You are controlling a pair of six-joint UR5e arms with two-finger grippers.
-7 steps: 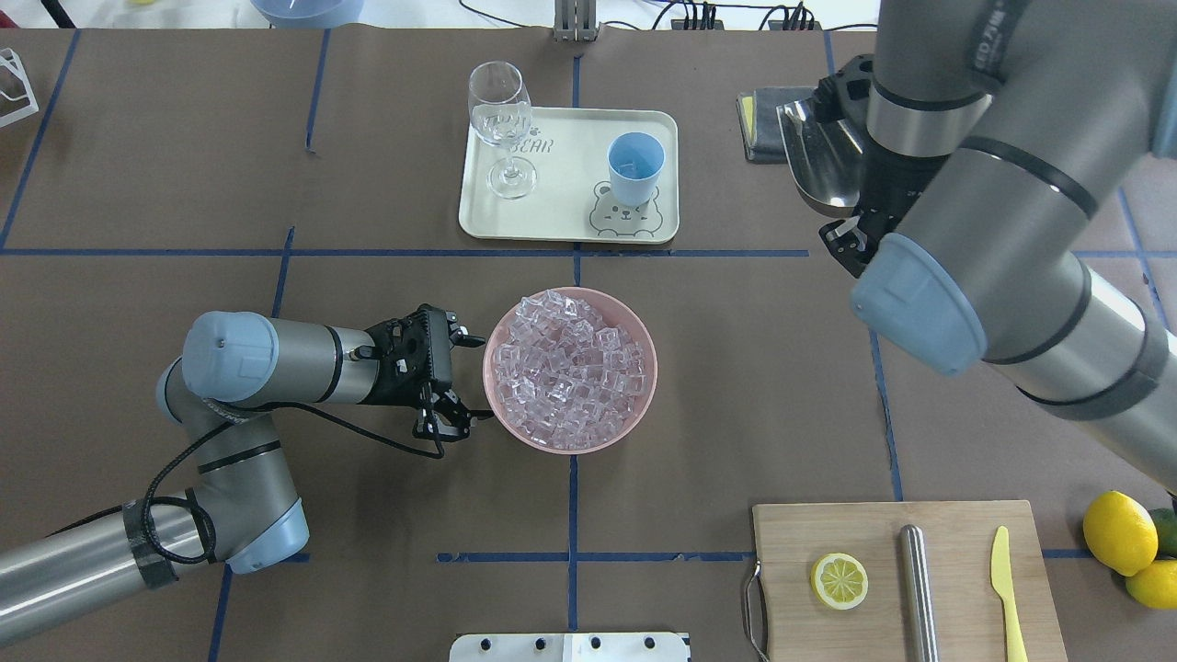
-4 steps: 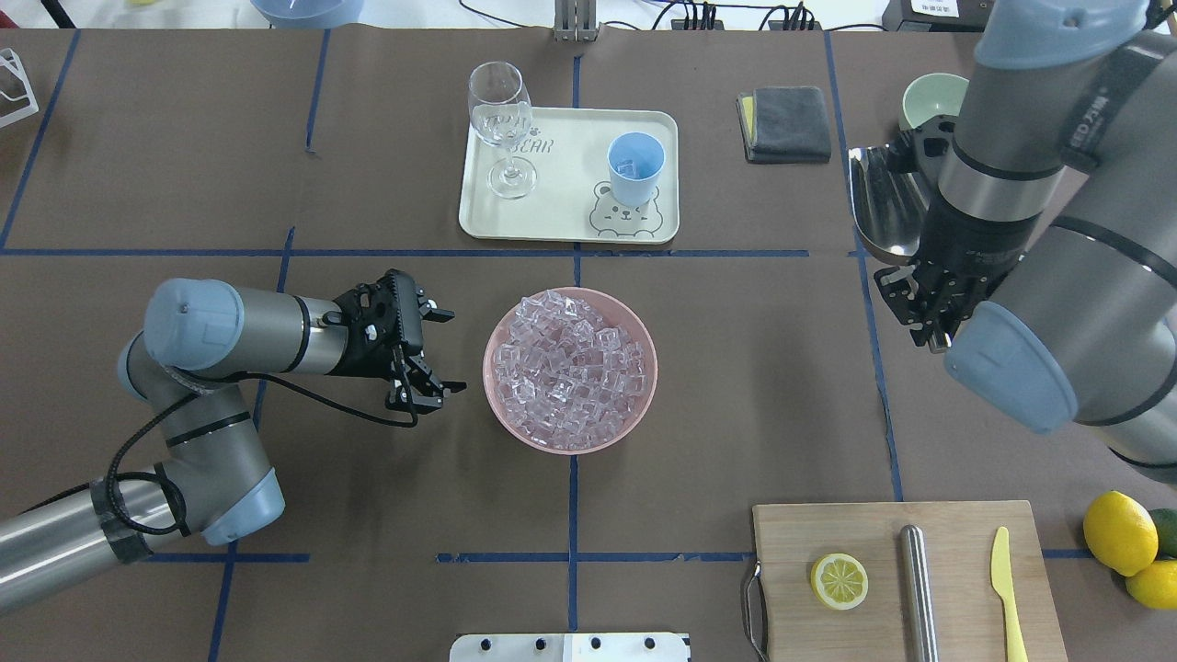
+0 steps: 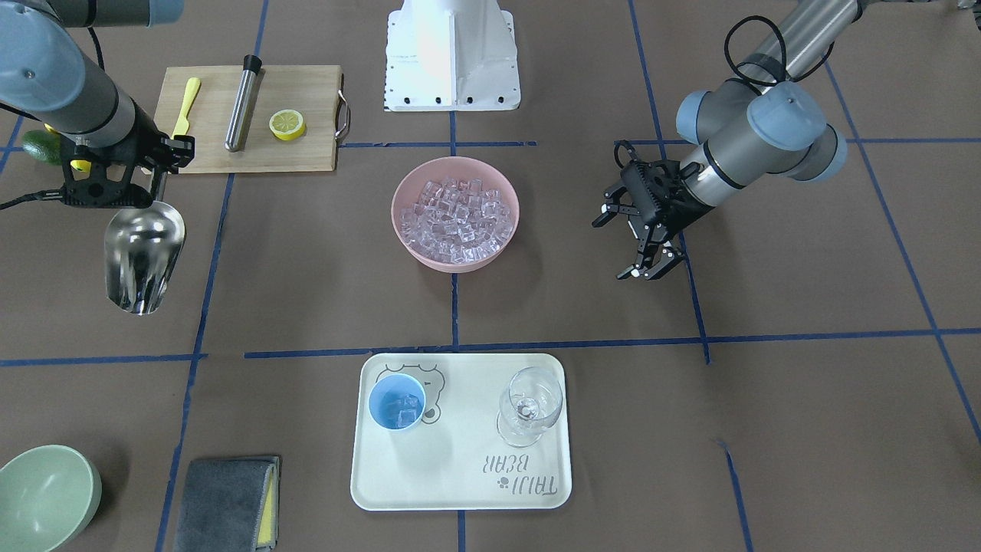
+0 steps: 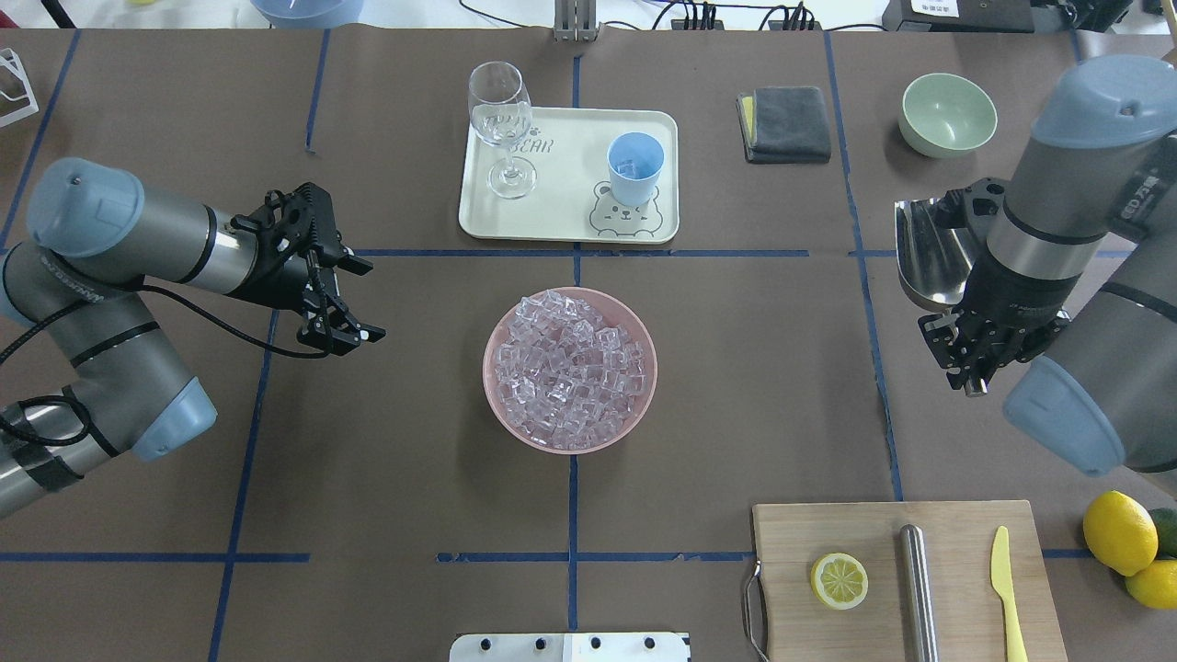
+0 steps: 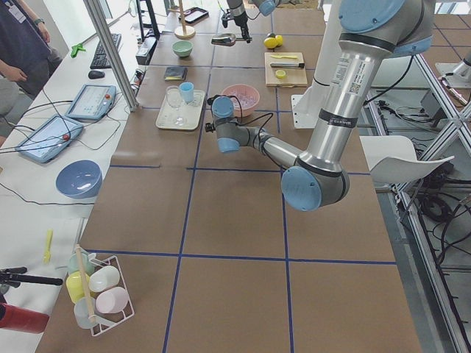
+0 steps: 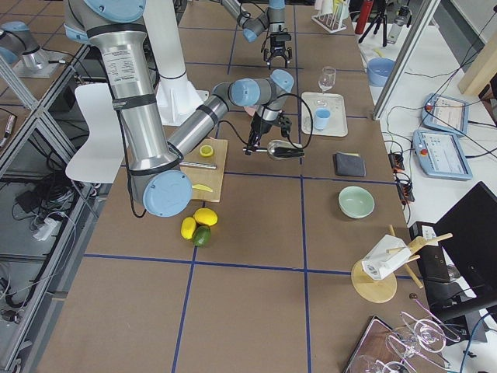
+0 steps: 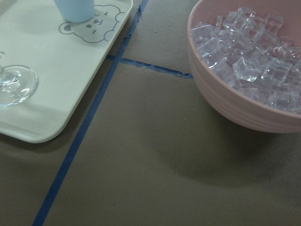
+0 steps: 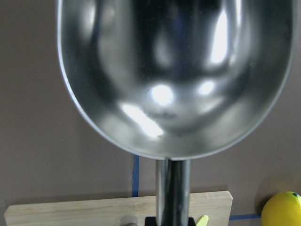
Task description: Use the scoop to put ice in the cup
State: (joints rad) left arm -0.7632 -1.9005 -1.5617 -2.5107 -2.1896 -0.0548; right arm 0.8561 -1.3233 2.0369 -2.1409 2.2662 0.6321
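Note:
The ice [image 4: 570, 368] fills a pink bowl [image 4: 645, 397] at the table's middle. On the cream tray stands the light-blue cup [image 4: 635, 167] with a few cubes [image 3: 402, 409] inside. My right gripper [image 4: 967, 357] is shut on the handle of the steel scoop [image 4: 931, 253], held above the table far right of the bowl. The right wrist view shows the scoop's trough [image 8: 174, 70] with nothing in it. My left gripper [image 4: 371, 301] hangs open and holds nothing, well left of the bowl. The left wrist view shows the bowl [image 7: 225, 106] and the cup's base [image 7: 75, 9].
The tray [image 4: 561, 221] also carries a wine glass [image 4: 501, 119]. A grey cloth [image 4: 786, 122] and pale green bowl [image 4: 947, 112] sit at the far right. A cutting board [image 4: 874, 533] with lemon slice, steel cylinder and yellow knife lies front right, lemons [image 4: 1117, 531] beside it.
My left gripper has drawn back leftward from the bowl's rim. My right arm has carried the scoop rightward and nearer the robot, uncovering the cloth and green bowl.

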